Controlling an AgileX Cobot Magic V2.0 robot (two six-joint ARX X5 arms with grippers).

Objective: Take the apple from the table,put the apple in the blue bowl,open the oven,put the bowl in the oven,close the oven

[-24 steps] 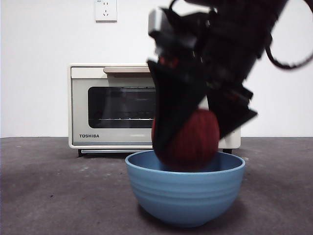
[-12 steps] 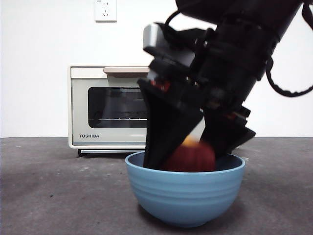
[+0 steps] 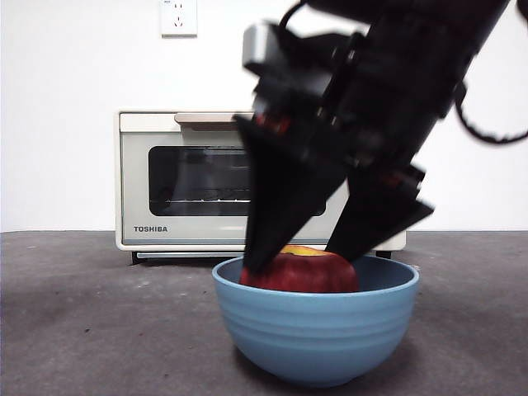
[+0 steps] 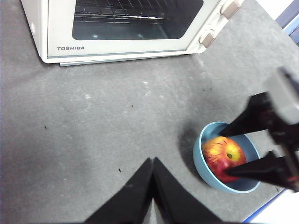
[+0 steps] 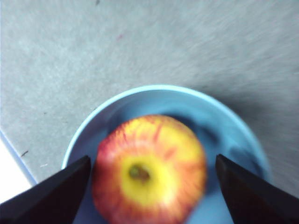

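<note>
The dark red apple with its yellow top lies inside the blue bowl, near the front of the table. My right gripper hangs just above it, open, one jaw on either side of the apple and not touching it. The bowl's rim rings the fruit. Behind the bowl stands the cream oven with its door closed. My left gripper is shut and empty over bare table, well to the side of the bowl.
A wall socket sits above the oven. The table's edge runs close to the bowl in the left wrist view. Two beige knobs are on the oven's right side.
The right gripper lowered the apple into the bowl and opened. The apple now rests there, free of the jaws.
</note>
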